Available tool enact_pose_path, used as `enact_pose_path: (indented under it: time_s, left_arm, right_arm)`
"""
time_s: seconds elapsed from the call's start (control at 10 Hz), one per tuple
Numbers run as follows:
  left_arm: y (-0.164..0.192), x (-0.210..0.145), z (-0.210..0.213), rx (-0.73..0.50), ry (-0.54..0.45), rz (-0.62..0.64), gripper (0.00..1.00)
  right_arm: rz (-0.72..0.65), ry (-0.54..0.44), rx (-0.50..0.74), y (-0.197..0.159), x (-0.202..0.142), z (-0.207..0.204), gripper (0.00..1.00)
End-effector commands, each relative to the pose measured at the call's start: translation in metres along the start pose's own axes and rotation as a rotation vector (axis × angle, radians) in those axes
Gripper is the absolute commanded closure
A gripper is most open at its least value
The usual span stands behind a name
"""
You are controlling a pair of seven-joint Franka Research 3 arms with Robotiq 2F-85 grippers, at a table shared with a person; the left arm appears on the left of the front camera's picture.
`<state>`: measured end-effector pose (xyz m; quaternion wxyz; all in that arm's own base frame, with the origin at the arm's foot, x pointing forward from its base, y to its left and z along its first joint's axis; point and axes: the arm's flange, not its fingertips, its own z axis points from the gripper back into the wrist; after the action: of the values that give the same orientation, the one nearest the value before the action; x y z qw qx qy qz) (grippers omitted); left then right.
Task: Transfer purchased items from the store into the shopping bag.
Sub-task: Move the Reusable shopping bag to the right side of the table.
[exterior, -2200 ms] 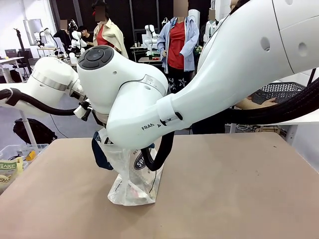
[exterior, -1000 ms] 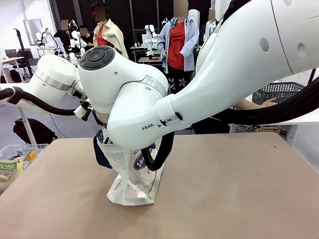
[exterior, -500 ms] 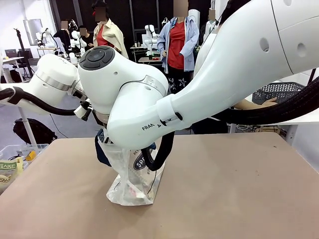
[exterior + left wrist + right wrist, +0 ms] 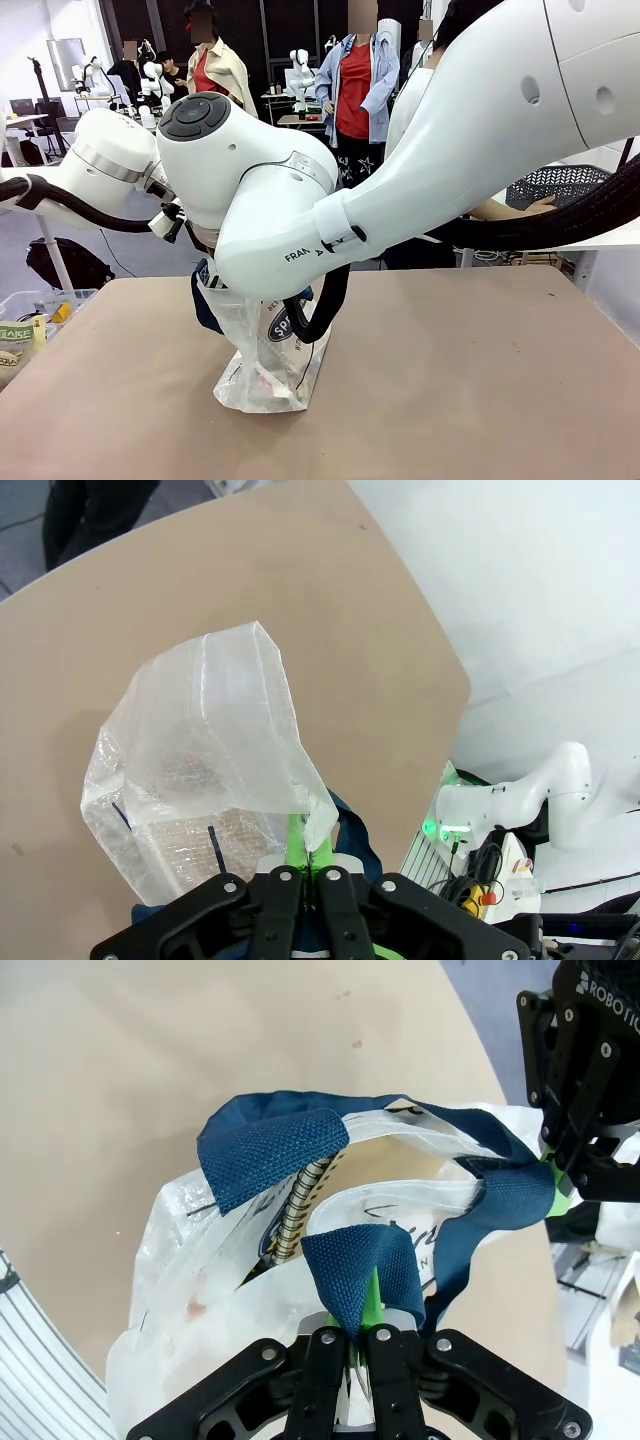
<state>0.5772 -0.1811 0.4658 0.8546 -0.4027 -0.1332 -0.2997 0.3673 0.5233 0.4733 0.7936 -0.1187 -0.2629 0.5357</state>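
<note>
We count one shopping bag, standing upright on the tan table near its middle, and two navy strap handles at its mouth. Through the crinkly plastic we can make out contents with a touch of red low in the bag, but we cannot tell how many packs there are. In the right wrist view the spiral wire binding of a notebook shows in the open mouth of the bag.

Two arms meet over the bag. The right arm sweeps in from the right, crosses the middle and bends down with its wrist above the bag's mouth. The left arm comes in from the left at about the same height and points down to the bag's left edge.

The right gripper has its jaws pressed together on one navy handle, pinching the strap and the bag's rim.

The left gripper is likewise closed, its green pads clamping a fold of the bag at the rim, just beside the other navy strap. It also shows in the right wrist view, gripping the far end of the mouth.

At the far right a dark mesh basket sits on a white table, with a person's hand beside it.
</note>
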Motion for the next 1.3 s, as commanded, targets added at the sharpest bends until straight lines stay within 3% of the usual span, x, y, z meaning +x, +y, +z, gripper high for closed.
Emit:
enact_pose_path:
  time_s: [0.0,0.3,0.4,1.0,1.1,1.2]
  left_arm:
    - [-0.002,-0.004,-0.006,0.020,0.010,-0.001,1.00]
    - [-0.001,-0.003,-0.007,0.015,0.015,-0.003,1.00]
    - [-0.001,-0.003,-0.008,0.015,0.019,-0.006,1.00]
    - [0.000,-0.004,-0.008,0.011,0.028,-0.029,1.00]
    - [0.000,-0.004,-0.008,0.018,0.027,-0.027,1.00]
    - [-0.001,-0.005,-0.008,0.026,0.026,-0.034,1.00]
  right_arm:
    - [-0.007,-0.029,-0.017,0.003,0.001,0.001,0.69]
    - [-0.014,-0.020,-0.025,0.002,0.000,0.004,0.09]
    - [-0.020,-0.020,-0.032,0.000,-0.002,0.007,0.00]
    - [-0.079,-0.113,-0.111,-0.036,-0.024,0.085,0.00]
    - [-0.153,-0.100,-0.136,-0.057,-0.042,0.101,0.00]
    - [-0.281,-0.058,-0.245,-0.090,-0.067,0.114,0.00]
